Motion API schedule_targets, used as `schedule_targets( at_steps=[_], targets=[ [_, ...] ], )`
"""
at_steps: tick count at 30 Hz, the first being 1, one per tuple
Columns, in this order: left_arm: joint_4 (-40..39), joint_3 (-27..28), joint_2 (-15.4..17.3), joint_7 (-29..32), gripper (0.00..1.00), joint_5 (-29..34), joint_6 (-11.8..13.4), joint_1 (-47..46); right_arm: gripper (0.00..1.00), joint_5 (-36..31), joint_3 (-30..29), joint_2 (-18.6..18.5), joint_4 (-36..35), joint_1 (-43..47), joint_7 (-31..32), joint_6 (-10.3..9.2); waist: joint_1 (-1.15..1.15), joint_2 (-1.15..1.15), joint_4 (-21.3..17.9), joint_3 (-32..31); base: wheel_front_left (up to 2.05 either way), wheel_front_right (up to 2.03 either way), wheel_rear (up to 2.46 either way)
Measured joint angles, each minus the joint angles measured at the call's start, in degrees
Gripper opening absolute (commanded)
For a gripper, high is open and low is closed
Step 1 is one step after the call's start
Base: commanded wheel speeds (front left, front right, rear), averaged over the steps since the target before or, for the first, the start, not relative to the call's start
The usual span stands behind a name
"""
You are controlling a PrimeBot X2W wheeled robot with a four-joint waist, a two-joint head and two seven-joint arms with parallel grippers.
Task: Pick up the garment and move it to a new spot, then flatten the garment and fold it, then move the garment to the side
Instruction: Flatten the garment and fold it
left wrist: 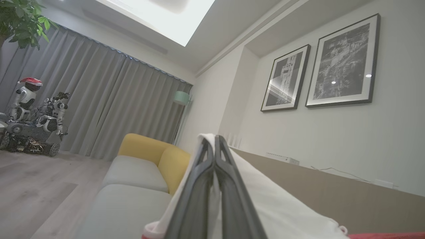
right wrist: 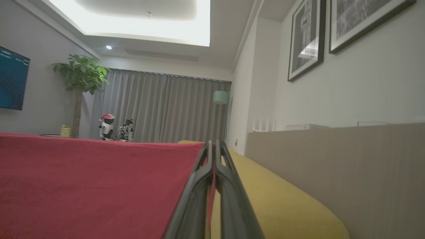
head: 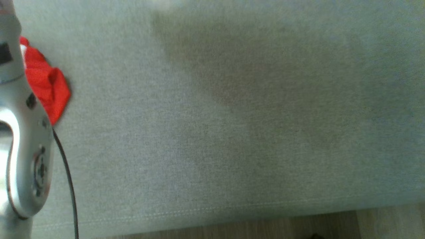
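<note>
Cushion first: the grey fabric seat cushion [head: 212,132] spreads across your head view. At the cushion's left edge you see the red cloth garment [head: 46,83], bunched and partly behind the pale silver forearm [head: 23,149]. Your right gripper [right wrist: 214,146] is clamped on a red edge, and the cloth stretches taut to that view's left. Your left gripper [left wrist: 214,142] pinches a white part that slopes down to that view's right. You cannot tell the garment's long axis.
</note>
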Motion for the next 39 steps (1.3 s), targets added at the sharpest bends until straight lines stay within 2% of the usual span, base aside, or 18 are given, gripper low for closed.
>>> schedule_targets(
  at_steps=[4, 7, 11, 20, 26, 29, 39],
  targets=[
    [6.55, -0.20, -0.93, -4.36, 0.00, 0.51, -1.57, -2.49, 0.00, -1.75, -0.79, 1.02, 8.56, -1.77, -7.09, 0.00, 0.00, 0.00, 0.57, 3.43, 0.00, 0.00, 0.00],
    [9.80, -0.80, -1.56, -6.13, 0.00, 0.48, -2.38, -2.80, 0.00, -1.37, -0.36, 1.68, 13.99, -1.73, -9.22, 0.00, -0.02, 0.00, 1.35, 4.65, 0.00, 0.00, 0.00],
    [13.01, -1.41, -1.66, -7.67, 0.00, 0.48, -3.41, -1.44, 0.00, 0.59, 3.04, 2.03, 18.26, -1.35, -11.05, 0.00, -0.02, 0.00, 2.26, 5.66, 0.00, 0.00, 0.00],
    [18.75, -5.33, -1.68, -9.39, 0.00, 0.46, -5.19, 13.91, 0.00, 6.33, 14.02, 2.42, 23.99, 9.39, -12.66, 0.00, -0.03, 0.00, 3.62, 4.35, 0.00, 0.00, 0.00],
    [20.11, -9.61, -1.48, -10.10, 0.00, 0.46, -5.88, 24.10, 0.00, 11.22, 23.39, 0.34, 25.12, 16.17, -11.67, 0.00, -0.03, 0.00, 4.39, 0.93, 0.00, 0.00, 0.00],
    [20.24, -11.09, -0.63, -9.92, 0.00, -1.20, -5.92, 28.76, 0.00, 14.74, 27.53, -1.07, 24.96, 19.53, -10.25, 0.00, -0.03, 0.00, 4.72, -1.23, 0.00, 0.00, 0.00],
    [14.46, -19.00, 6.68, -5.42, 0.00, -6.62, -5.92, 41.60, 0.00, 23.76, 38.01, -5.58, 23.41, 25.89, -6.42, 0.00, -0.03, 0.01, 5.05, -7.91, 0.00, 0.00, 0.00]
  ],
)
